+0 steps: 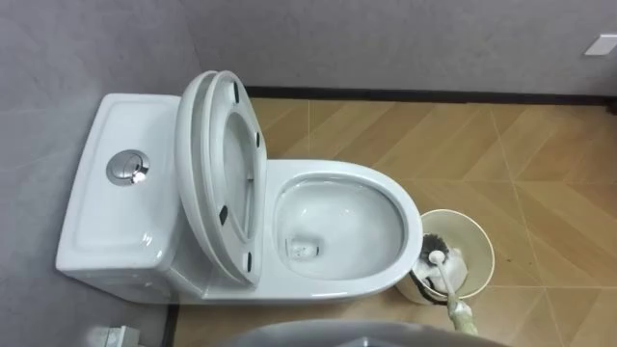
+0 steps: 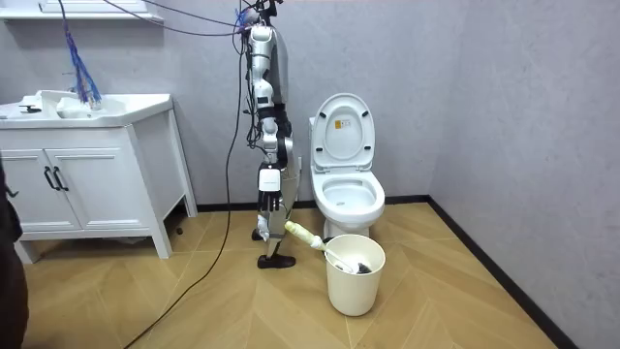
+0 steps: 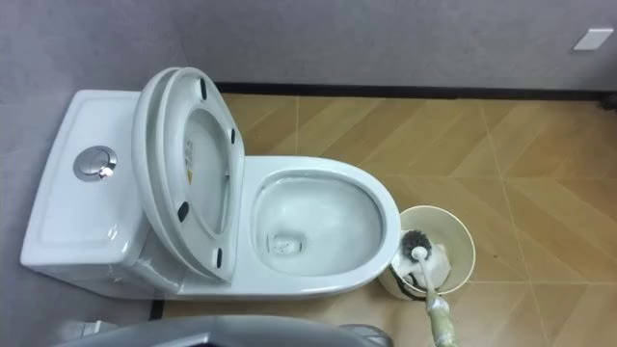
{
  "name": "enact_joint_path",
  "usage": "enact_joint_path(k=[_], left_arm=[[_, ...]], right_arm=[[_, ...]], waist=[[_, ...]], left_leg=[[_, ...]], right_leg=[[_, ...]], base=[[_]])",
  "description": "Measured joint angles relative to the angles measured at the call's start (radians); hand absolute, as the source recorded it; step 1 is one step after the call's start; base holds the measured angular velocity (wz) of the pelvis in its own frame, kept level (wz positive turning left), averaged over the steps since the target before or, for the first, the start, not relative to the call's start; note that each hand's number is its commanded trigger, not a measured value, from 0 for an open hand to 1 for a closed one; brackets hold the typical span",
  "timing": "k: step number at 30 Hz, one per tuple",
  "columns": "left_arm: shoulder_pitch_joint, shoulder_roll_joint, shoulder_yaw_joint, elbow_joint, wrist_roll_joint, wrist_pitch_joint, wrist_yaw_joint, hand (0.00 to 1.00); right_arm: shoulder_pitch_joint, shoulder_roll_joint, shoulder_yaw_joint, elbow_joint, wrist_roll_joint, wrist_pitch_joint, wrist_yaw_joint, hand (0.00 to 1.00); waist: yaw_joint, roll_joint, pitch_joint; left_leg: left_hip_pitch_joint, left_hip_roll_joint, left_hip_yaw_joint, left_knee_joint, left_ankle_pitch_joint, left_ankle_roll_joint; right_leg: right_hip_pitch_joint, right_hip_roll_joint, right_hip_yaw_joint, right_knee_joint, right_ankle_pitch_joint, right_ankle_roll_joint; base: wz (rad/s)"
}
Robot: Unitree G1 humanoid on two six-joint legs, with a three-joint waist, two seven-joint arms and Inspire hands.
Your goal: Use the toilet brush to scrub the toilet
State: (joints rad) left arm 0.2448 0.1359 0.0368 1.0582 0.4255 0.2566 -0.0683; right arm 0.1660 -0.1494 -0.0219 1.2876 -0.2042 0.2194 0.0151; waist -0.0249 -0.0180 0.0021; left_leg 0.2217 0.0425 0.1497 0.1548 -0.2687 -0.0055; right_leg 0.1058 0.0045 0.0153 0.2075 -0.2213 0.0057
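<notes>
Right hand (image 2: pixel 274 230) hangs low by the robot's leg, at the top end of the toilet brush (image 1: pixel 438 257), but I cannot tell if its fingers hold the handle. From there the brush slants down and away, its bristly head inside the cream bucket (image 1: pixel 459 213). That bucket stands just beside the front of the white toilet (image 1: pixel 386 198), whose seat is up.

With the seat and lid (image 1: pixel 220 173) raised toward the tank (image 1: pixel 116 207), the bowl (image 1: pixel 386 207) is open from above; the bucket (image 1: pixel 479 243), brush (image 1: pixel 436 257) inside, stands just beside its front.
</notes>
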Motion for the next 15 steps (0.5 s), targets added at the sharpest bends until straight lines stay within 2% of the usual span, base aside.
enact_joint_path(k=[6,10,15], left_arm=[[-0.002,0.003,-0.007,0.000,-0.001,0.001,-0.001,0.00],[-0.010,0.003,-0.004,0.000,-0.002,0.001,0.000,0.00],[-0.011,0.007,0.008,0.000,-0.001,-0.005,0.023,0.00]], right_arm=[[-0.002,0.000,0.001,0.003,-0.027,0.000,-0.011,0.00],[-0.003,0.001,-0.008,0.007,0.033,0.000,-0.037,0.00],[-0.003,0.002,-0.098,0.010,0.100,-0.016,-0.123,0.00]], waist=[[-0.001,0.002,0.0007],[-0.002,0.004,0.0016],[-0.010,0.005,0.0023]], left_leg=[[0.001,0.000,0.000,0.002,0.000,0.000],[0.001,0.001,0.002,0.002,0.000,0.000],[0.007,0.000,0.003,0.001,0.000,0.000]], right_leg=[[0.001,0.000,0.000,0.001,0.001,0.000],[0.003,0.000,0.000,-0.002,0.004,0.000],[0.004,-0.001,0.001,-0.003,0.004,0.001]], base=[[0.00],[0.00],[0.00]])
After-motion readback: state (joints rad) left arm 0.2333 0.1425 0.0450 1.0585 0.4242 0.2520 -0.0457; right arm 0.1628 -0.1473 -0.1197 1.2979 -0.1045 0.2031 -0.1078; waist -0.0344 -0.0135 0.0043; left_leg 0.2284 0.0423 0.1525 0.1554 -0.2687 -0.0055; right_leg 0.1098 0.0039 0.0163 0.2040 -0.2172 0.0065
